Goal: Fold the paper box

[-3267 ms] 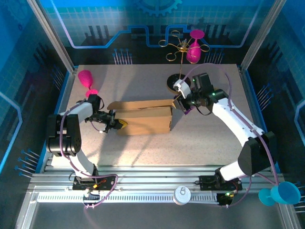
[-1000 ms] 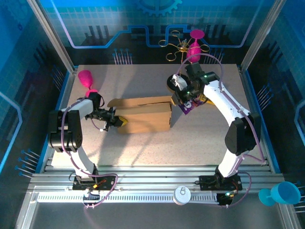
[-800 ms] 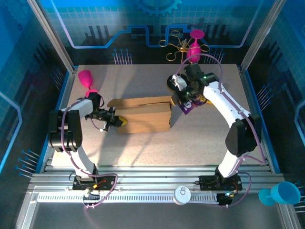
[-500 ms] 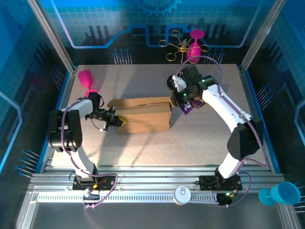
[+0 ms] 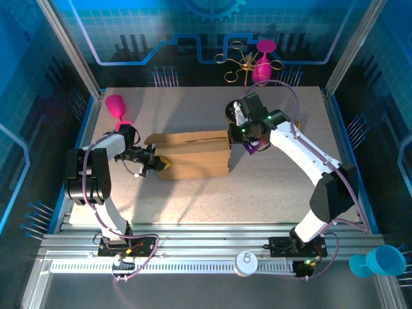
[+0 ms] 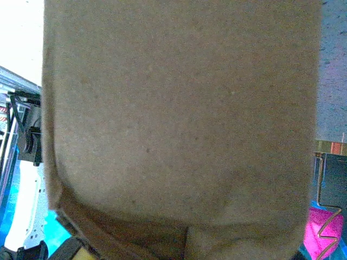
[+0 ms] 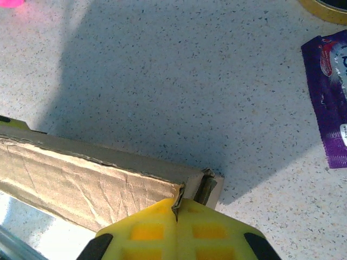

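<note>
The paper box (image 5: 193, 156) lies between both grippers. The right gripper (image 7: 177, 215) is clenched on its thin corner edge, probably to steer that flap. The left gripper (image 5: 158, 163) meets the opposite end, probably steadying it; whether it grips cannot be told.

A speckled grey table (image 5: 193, 199) takes up the middle of the top view, with a blue circuit-pattern backdrop (image 5: 129, 26) across the upper frame. In the upper left part of the table a pink goblet (image 5: 116, 107) lies on its side. Top centre, a gold wire rack (image 5: 239, 61) carries a second pink goblet (image 5: 262, 61), and its thin stem runs down to a dark round base (image 5: 229, 116). A purple snack packet (image 5: 255, 147) lies flat right of centre; the right wrist view shows it at the right edge (image 7: 331, 122), below a curved yellow rim (image 7: 325, 11). A blue goblet (image 5: 380, 261) lies at the lower right, off the table. A white round knob (image 5: 246, 262) sits at bottom centre on the metal rail (image 5: 193, 248).
</note>
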You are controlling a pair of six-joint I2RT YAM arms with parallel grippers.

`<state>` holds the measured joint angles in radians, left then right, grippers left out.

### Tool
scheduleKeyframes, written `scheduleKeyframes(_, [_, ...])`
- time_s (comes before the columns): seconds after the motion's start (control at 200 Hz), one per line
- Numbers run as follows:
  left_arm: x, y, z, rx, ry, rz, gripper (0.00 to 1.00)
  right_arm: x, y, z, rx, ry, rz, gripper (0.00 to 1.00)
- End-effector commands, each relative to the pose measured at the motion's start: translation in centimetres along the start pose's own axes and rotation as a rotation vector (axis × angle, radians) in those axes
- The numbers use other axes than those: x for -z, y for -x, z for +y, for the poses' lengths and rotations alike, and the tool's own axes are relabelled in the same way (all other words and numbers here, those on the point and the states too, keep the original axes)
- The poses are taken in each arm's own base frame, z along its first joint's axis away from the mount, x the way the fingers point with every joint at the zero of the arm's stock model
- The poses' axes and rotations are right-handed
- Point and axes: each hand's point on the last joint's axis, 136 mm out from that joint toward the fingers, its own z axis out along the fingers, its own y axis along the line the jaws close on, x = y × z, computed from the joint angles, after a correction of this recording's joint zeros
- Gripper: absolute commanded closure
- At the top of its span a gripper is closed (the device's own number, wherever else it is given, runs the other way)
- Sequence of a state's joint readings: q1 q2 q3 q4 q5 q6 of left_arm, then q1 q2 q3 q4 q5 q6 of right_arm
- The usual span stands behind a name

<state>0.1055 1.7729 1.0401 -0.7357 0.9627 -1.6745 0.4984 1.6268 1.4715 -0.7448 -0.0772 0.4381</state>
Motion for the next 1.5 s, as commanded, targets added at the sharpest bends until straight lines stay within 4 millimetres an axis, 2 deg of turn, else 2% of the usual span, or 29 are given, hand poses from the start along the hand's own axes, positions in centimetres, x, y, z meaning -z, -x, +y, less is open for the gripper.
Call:
scheduleKeyframes(0.0, [0.0, 3.9, -0.3, 0.117, -0.024, -0.169, 1.0, -0.1, -1.4, 1.4, 0.016, 0.011, 0.0, 1.0])
scheduleKeyframes(0.3, [-0.2, 3.7, -1.3, 0.085, -0.03, -0.147, 1.0, -1.2, -2.9, 0.5, 0.072, -0.066, -0.019, 1.0])
scheduleKeyframes(0.535, [-0.3, 3.3, -2.3, 0.028, -0.081, -0.111, 0.82, -2.1, -3.1, 0.0, 0.098, -0.106, -0.014, 1.0])
scheduleKeyframes(0.6, [-0.2, 2.9, -2.8, -0.006, -0.104, -0.099, 0.7, -2.1, -3.0, -0.1, 0.109, -0.115, -0.019, 1.0])
scheduleKeyframes(0.75, [0.8, 1.6, -3.3, -0.094, -0.153, -0.097, 0.2, -2.5, -3.1, -0.2, 0.131, -0.119, -0.014, 1.0])
scheduleKeyframes(0.82, [1.1, 1.0, -3.2, -0.131, -0.165, -0.094, 0.07, -2.6, -2.9, -0.3, 0.134, -0.124, -0.013, 1.0])
scheduleKeyframes(0.856, [1.3, 0.8, -3.1, -0.148, -0.165, -0.093, 0.04, -2.7, -2.9, -0.3, 0.135, -0.127, -0.012, 1.0])
scheduleKeyframes(0.986, [2.1, 0.0, -2.8, -0.215, -0.172, -0.103, 0.01, -2.8, -2.5, -0.3, 0.141, -0.132, -0.017, 1.0])
scheduleKeyframes(1.106, [2.9, -0.6, -1.6, -0.281, -0.161, -0.149, 0.01, -2.3, -1.9, -0.1, 0.148, -0.128, -0.046, 1.0])
scheduleKeyframes(1.326, [3.7, 1.0, 1.8, -0.31, -0.147, -0.228, 0.01, -1.7, -1.5, 0.1, 0.15, -0.118, -0.078, 1.0])
scheduleKeyframes(1.496, [3.1, 1.9, 2.4, -0.331, -0.129, -0.208, 0.01, -1.4, -1.3, 0.1, 0.14, -0.116, -0.103, 1.0])
